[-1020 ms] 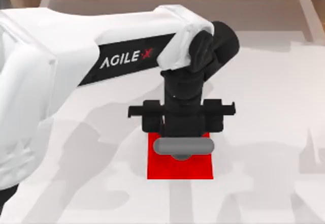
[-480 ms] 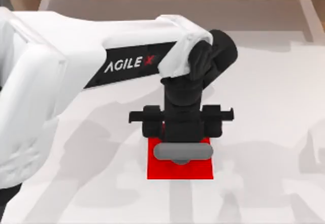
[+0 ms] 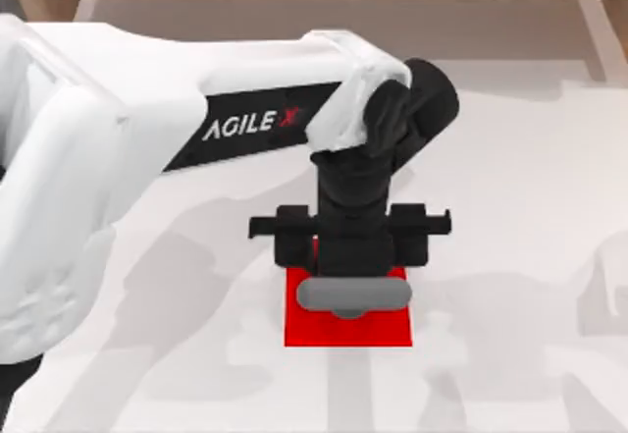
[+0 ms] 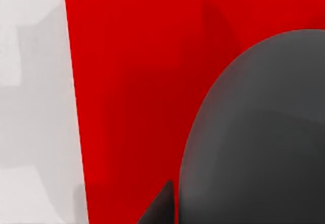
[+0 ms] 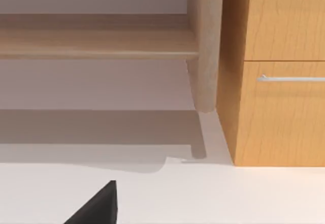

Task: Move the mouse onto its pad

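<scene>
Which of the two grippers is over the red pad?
The left gripper: it hangs over the red pad, with the dark grey mouse close by. The right arm is parked, facing a wooden cabinet.

the pad [image 3: 347, 327] lies flat on the table [image 3: 530, 217], a little right of the table's middle and toward its near side. the left arm reaches in from the left, and the left gripper [image 3: 350, 256] hangs over the pad's far edge. the mouse [image 3: 353, 294] sits on the far half of the pad, just below the gripper. in the left wrist view the mouse [image 4: 259, 132] rests on the pad [image 4: 137, 82], with bare table [image 4: 35, 107] beside the pad's edge. a wooden cabinet [image 5: 277, 71] stands beyond the table's far side.
</scene>
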